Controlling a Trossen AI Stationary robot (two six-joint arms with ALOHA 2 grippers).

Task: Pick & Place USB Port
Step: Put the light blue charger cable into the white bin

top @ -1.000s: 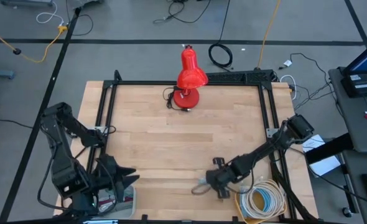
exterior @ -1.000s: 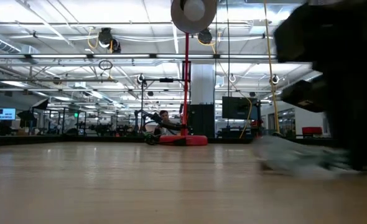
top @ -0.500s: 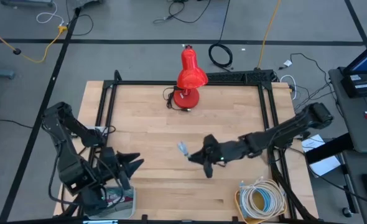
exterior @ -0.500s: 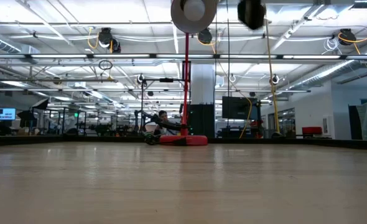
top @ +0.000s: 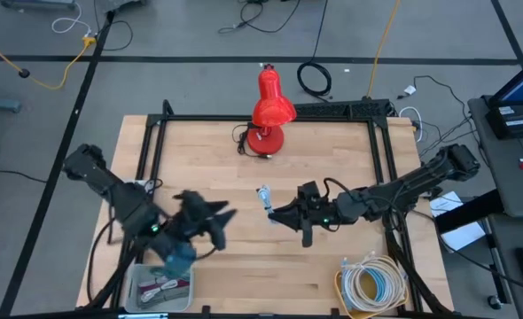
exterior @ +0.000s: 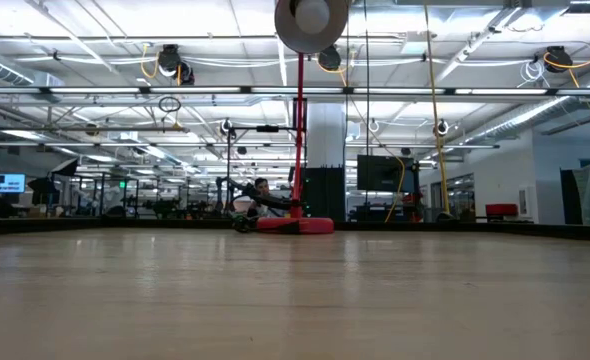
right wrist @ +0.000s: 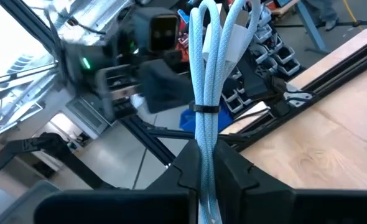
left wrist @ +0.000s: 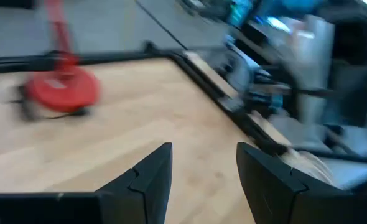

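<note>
The USB cable (right wrist: 209, 81), a pale blue bundle cinched with a dark tie, is what I have in hand; in the right wrist view it stands up out of the right gripper (right wrist: 211, 168), whose jaws are closed tight on the folded strands; from above I see the same bundle (top: 265, 198) poking out past the right gripper (top: 279, 213), lifted off the wood over the middle of the table (top: 332, 168).

The left gripper (top: 222, 217) is out over the table just left of centre, its fingers (left wrist: 152, 171) parted with nothing between them, facing across toward the bundle; the two grippers are near each other but apart.

I judge I am mid-carry, with the pick done and the placing not; the grey bin (top: 160, 285) at the near left corner, already holding some cabling, looks like the likely goal, though I cannot be sure; the facing grippers suggest a handover. The next move calls for lining the bundle's free end between the left fingers, closing them, and only then letting go on the right.

The red lamp (top: 269, 111) sits at the far edge; a coil of cable (top: 375, 285) lies at the near right corner.
</note>
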